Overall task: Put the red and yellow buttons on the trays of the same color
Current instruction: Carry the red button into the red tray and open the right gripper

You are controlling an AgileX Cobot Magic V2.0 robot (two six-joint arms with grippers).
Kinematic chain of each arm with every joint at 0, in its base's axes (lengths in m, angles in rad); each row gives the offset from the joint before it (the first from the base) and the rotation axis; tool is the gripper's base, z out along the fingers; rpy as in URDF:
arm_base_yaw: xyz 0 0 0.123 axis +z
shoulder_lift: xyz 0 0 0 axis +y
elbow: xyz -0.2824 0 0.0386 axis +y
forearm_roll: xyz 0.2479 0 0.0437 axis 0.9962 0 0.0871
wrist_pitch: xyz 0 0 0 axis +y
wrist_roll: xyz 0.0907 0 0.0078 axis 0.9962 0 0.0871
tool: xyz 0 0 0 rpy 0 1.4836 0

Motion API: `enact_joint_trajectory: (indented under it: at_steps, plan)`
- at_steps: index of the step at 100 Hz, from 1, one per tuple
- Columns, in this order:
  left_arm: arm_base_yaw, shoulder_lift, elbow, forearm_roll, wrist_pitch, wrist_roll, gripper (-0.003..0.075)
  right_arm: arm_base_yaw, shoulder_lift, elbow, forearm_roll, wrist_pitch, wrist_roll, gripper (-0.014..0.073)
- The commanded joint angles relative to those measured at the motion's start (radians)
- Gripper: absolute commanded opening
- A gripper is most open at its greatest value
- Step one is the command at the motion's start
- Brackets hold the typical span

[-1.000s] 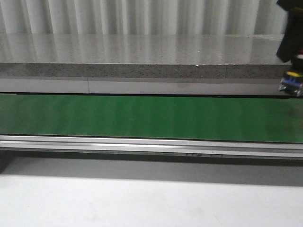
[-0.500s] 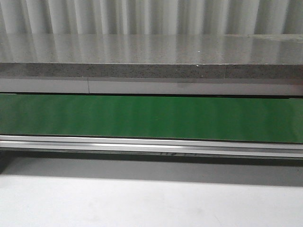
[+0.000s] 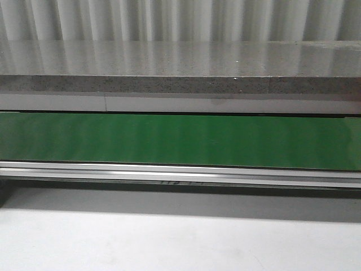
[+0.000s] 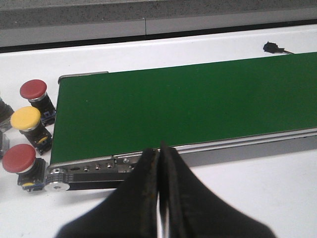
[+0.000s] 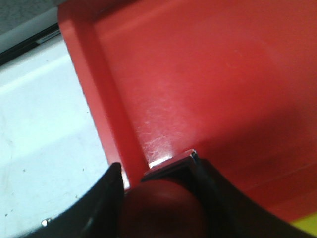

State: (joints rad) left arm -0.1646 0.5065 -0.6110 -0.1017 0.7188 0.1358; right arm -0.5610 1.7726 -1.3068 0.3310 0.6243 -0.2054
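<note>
Three buttons stand on the white bench (image 4: pixel 257 178) just off the end of the green belt (image 4: pixel 178 106): a red button (image 4: pixel 33 89), a yellow button (image 4: pixel 26 118) and another red one (image 4: pixel 19 157). Left fingers (image 4: pixel 159 154) are pressed together, holding nothing. Right fingers (image 5: pixel 157 176) pinch a red-capped button (image 5: pixel 161 206) over the red tray (image 5: pixel 223 89).

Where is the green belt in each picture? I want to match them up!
Front view: the green belt runs as a wide band across the whole picture.
Left wrist view: the same belt fills the middle, with buttons by its end.
Right wrist view: not in it.
Shared landmark: the silver rail along the belt's edge.
</note>
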Motion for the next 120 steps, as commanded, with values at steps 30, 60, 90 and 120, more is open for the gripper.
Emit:
enact_joint_trajectory:
  at_steps: [30,60,90,120]
  plan:
    - [-0.008,0.006,-0.025,-0.017,-0.069,0.001,-0.0020,-0.006,0.051,-0.058,0.062,-0.158,0.001,0.0105]
    - [-0.008,0.006,-0.025,-0.017,-0.069,0.001,-0.0020,-0.006,0.096,-0.067,0.087,-0.170,0.000,0.0173]
    - [-0.008,0.006,-0.025,-0.017,-0.069,0.001,-0.0020,-0.006,0.089,-0.069,0.114,-0.185,0.000,0.0615]
    - [-0.008,0.006,-0.025,-0.017,-0.069,0.001,-0.0020,0.003,-0.080,0.026,0.063,-0.227,-0.015,0.0384]
